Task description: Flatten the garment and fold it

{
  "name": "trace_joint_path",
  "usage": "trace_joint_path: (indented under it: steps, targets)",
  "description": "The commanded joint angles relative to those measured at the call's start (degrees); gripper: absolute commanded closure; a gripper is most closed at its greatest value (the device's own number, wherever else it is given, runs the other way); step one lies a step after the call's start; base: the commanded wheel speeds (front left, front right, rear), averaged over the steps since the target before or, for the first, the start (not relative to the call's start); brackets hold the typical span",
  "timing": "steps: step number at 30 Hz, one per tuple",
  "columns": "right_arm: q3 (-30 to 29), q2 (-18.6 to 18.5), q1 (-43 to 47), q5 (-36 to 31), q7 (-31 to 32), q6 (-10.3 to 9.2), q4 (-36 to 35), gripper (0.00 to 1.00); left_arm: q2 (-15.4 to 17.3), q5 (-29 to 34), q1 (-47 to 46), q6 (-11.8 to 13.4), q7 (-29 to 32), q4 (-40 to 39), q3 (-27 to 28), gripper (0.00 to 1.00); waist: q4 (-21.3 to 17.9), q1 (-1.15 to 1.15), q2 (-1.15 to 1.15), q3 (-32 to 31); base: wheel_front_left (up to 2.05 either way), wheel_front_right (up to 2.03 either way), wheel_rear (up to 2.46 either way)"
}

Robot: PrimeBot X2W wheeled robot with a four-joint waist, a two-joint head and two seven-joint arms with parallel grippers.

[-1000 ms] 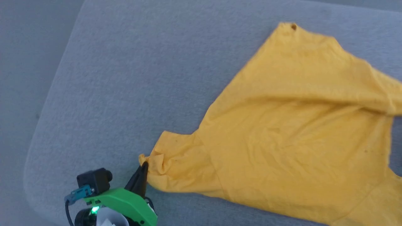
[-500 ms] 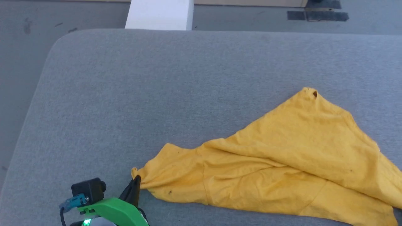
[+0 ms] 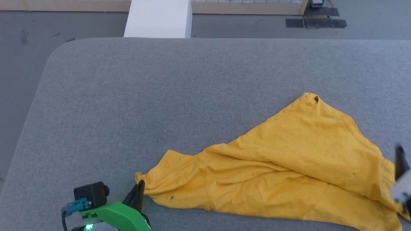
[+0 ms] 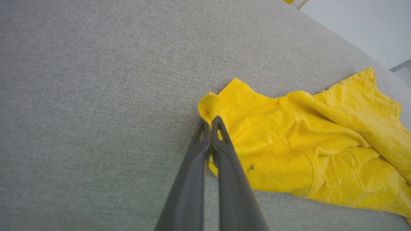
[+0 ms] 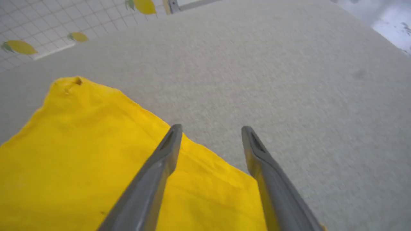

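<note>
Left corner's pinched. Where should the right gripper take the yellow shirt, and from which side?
Take the garment's right-hand edge, coming from the right over the grey cushion. That edge lies flat under the open right gripper, opposite the corner the left gripper pinches, so a pull apart would likely spread the doubled-over cloth.

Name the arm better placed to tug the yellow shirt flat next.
Left. The left gripper is shut on the garment's corner, so it can likely pull straight away; the right gripper hangs open over the opposite edge, holding nothing.
</note>
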Motion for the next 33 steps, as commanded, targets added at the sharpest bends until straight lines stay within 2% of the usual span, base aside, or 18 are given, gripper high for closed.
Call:
trace_joint_path:
  steps: [1, 6, 11, 19, 23, 24, 25, 26, 29, 31, 33]
  targets:
    - [2.76, -0.74, -2.93, 0.04, -3.34, -0.06, -0.45, 0.0, 0.45, -0.24, 0.06, 0.22, -0.04, -0.29, 0.01, 1.0, 0.19, 0.0, 0.0, 0.67, 0.0, 0.0, 0.0]
    - [15.13, -4.64, -11.91, 1.85, -13.04, -0.06, 4.55, 0.0, 0.15, 0.08, -1.15, 0.07, -0.22, -0.79, -0.25, 1.0, 0.91, 0.0, 0.0, 2.88, 0.0, 0.0, 0.0]
    - [23.55, -8.05, -21.18, 1.72, -14.0, -0.06, 15.76, 0.0, -0.33, 0.36, -2.65, -0.21, -0.26, -0.62, -0.71, 1.0, 2.52, 0.0, 0.0, 5.04, 0.0, 0.0, 0.0]
    - [29.22, -10.71, -34.41, -1.99, -3.32, -0.06, 33.46, 0.0, -1.16, 0.48, -5.04, -1.1, -0.47, 0.7, -1.37, 1.0, 5.53, 0.0, 0.0, 8.08, 0.0, 0.0, 0.0]
    - [29.43, -10.93, -38.8, -5.06, 5.48, -0.06, 39.92, 0.01, -1.55, 0.4, -5.47, -1.64, -0.92, 1.46, -1.66, 1.0, 6.41, 0.0, 0.0, 8.83, 0.0, 0.0, 0.0]
    - [29.7, -11.03, -39.65, -6.17, 8.5, -0.06, 41.43, 0.15, -1.61, 0.39, -5.51, -1.73, -1.03, 1.64, -1.71, 1.0, 6.56, 0.0, 0.0, 8.87, 0.0, 0.0, 0.0]
    - [29.77, -11.03, -40.21, -6.94, 10.82, -0.06, 42.41, 0.42, -1.66, 0.38, -5.52, -1.77, -1.11, 1.77, -1.75, 1.0, 6.64, 0.0, 0.0, 8.83, 0.0, 0.0, 0.0]
    - [29.8, -10.99, -40.65, -7.88, 13.79, -0.06, 43.4, 0.6, -1.74, 0.34, -5.5, -1.81, -1.17, 1.92, -1.79, 1.0, 6.71, 0.0, 0.0, 8.7, 0.0, 0.0, 0.0]
    - [29.83, -10.82, -40.84, -9.73, 19.0, -0.06, 44.03, 1.0, -1.81, 0.16, -5.29, -1.83, -1.26, 2.26, -1.83, 1.0, 6.64, 0.0, 0.0, 8.0, 0.0, 0.0, 0.0]
    - [29.62, -10.44, -40.1, -10.1, 18.75, -0.06, 42.56, 1.0, -1.84, 0.09, -5.1, -1.77, -1.32, 2.43, -1.84, 1.0, 6.43, 0.0, 0.0, 7.38, 0.0, 0.0, 0.0]
    - [28.96, -9.96, -38.5, -9.74, 15.96, -0.06, 40.09, 1.0, -1.91, -0.02, -4.95, -1.8, -1.43, 2.56, -1.87, 1.0, 6.15, 0.0, 0.0, 6.53, 0.0, 0.0, 0.0]
